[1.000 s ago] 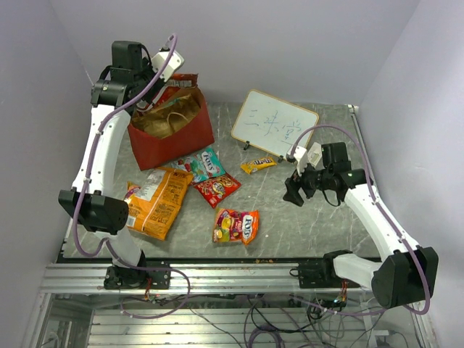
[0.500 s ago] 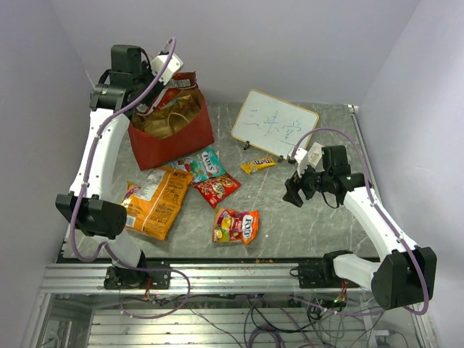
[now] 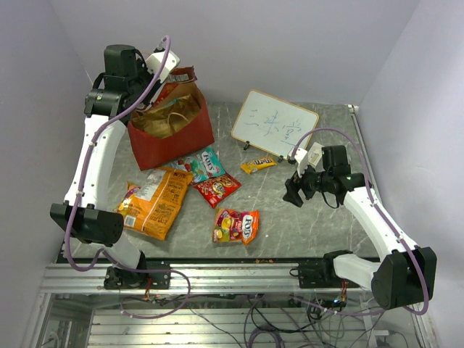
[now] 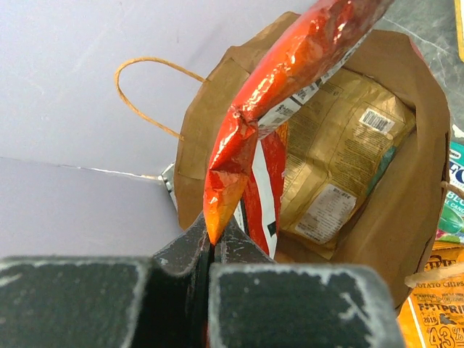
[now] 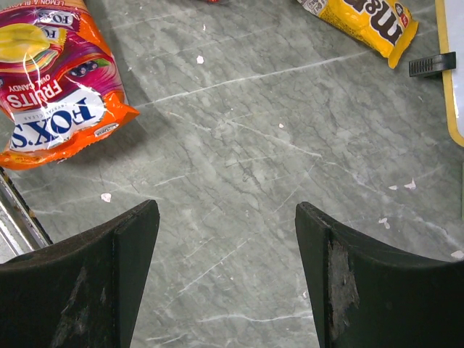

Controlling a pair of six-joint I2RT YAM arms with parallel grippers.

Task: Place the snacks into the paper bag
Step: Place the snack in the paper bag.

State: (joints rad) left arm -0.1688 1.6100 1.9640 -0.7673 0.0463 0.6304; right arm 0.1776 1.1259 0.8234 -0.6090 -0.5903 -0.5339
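The grey, marble-veined desk (image 3: 319,225) carries the stiff paper bag (image 3: 174,138) at its far left: red outside, brown kraft inside, with a twisted loop handle. A flat whiteboard (image 3: 274,123) stands well to its right. A crinkly orange chip bag (image 3: 152,204) lies flat near the front left. A tan chip bag (image 4: 341,159) already rests inside the paper bag. The glossy dark red Doritos bag (image 4: 290,65) hangs creased over the open mouth, its corner pinched tight between the left fingers (image 4: 185,254). Smaller shiny packs lie loose on the desk: an orange-and-pink Fox's pack (image 5: 51,80), a bright red pack (image 3: 216,188), a teal pack (image 3: 201,164) touching the paper bag's base, and a yellow pack (image 5: 359,18). The left arm (image 3: 90,152) rises steeply, with its wrist above the bag's far left rim. The right arm (image 3: 377,217) is bent low, and the right fingers (image 5: 116,268) are spread wide over bare desk. Since a second ago the left arm's wrist and elbow have shifted slightly leftward; the right arm and the loose snacks have not moved.
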